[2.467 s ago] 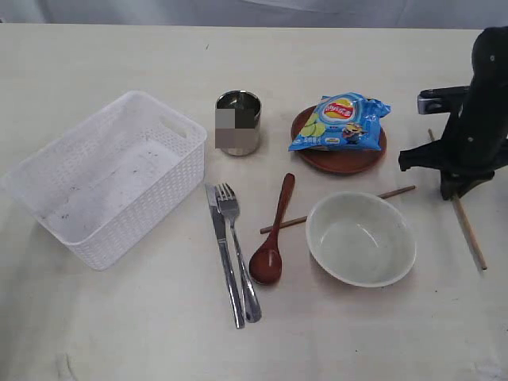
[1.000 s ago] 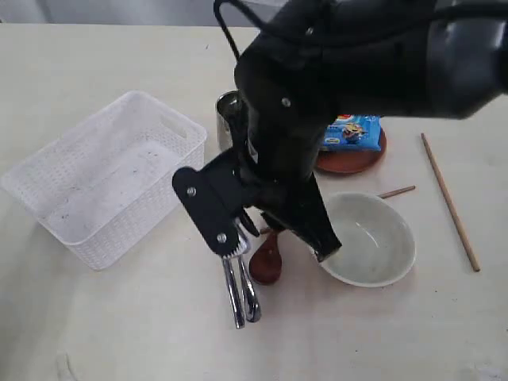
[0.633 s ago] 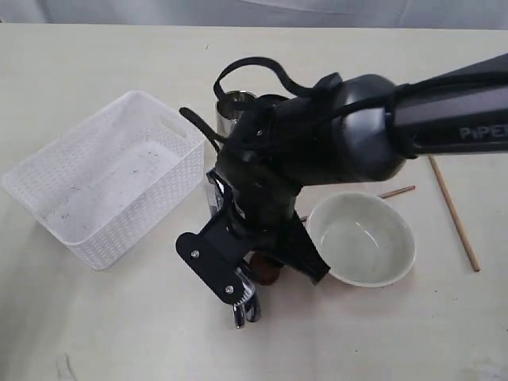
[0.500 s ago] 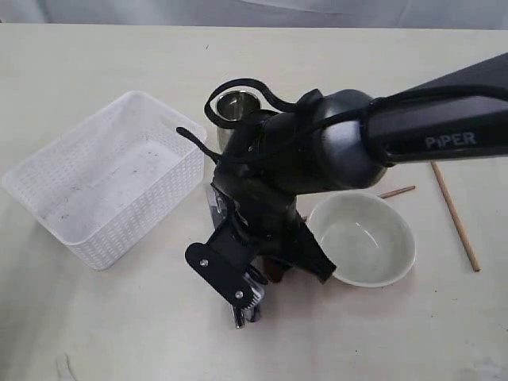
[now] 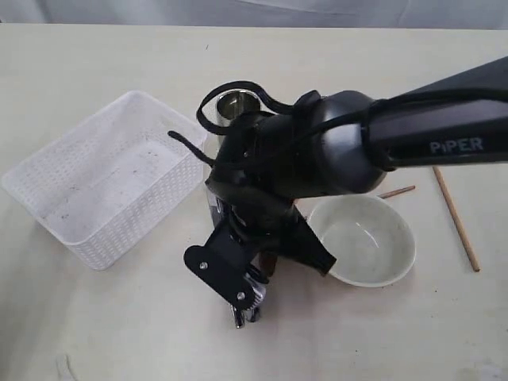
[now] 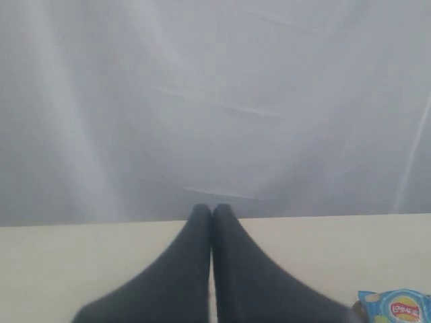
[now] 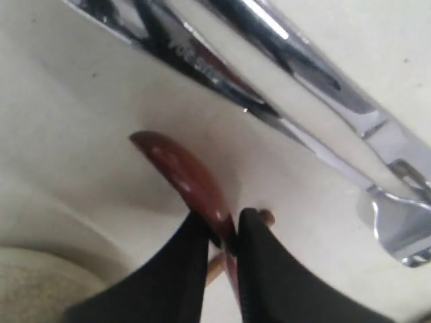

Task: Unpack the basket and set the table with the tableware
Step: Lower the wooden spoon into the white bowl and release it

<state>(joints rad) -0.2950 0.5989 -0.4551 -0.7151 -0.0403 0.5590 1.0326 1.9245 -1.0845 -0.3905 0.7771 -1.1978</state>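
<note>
from the outside camera, the right arm (image 5: pixel 317 159) is reaching across the middle of the bench (image 5: pixel 95 333), hiding much of the setting. the empty basket (image 5: pixel 103 178) is sitting at nine o'clock from it, the cup (image 5: pixel 234 107) at twelve, the bowl (image 5: pixel 365 242) at four, one chopstick (image 5: pixel 456 218) out at three.

the left wrist camera is showing the left end effector (image 6: pixel 212 215) clenched on nothing, a chip bag (image 6: pixel 397 309) in sight.

the right wrist camera is showing the right end effector (image 7: pixel 225 232) pinching the spoon (image 7: pixel 182 171) by its neck, steel cutlery (image 7: pixel 195 60) lying beside. that grip is looking thin: the smooth handle could be swivelling or slipping on lifting, and a second chopstick (image 7: pixel 267 217) lying under it may get dragged along.
</note>
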